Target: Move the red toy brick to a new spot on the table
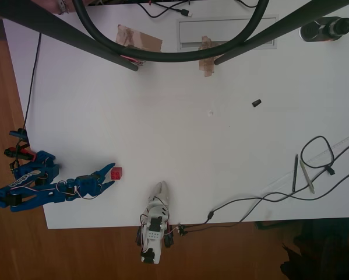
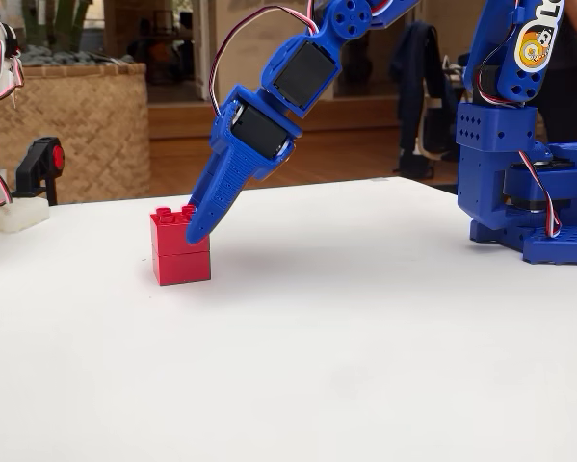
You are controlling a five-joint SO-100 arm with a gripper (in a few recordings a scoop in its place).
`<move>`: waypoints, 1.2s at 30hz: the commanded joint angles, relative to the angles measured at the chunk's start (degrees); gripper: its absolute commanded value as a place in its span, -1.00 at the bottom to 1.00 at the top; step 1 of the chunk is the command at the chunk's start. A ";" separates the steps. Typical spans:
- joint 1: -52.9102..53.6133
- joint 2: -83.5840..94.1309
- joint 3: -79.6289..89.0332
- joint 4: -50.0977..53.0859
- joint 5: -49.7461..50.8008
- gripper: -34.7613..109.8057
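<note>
The arm [image 2: 298, 67] is looking like bright blue printed plastic all over, with black servo blocks showing through the joints. Red, white and black wires are looping out along it, and a thin red and white lead is hanging down the base [image 2: 534, 183]. The base tower is showing a grid of small holes, and there's a round orange and white sticker up top, probably a logo. The gripper [image 1: 107, 177] is tapering into long pointed blue fingers [image 2: 216, 197], ribbed along one edge.
</note>
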 commanded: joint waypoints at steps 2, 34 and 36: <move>-0.09 0.79 3.60 -10.81 -2.02 -0.02; 48.34 -1.67 -32.96 35.07 -13.54 -0.52; 53.61 -3.43 -32.78 34.89 -15.29 -0.52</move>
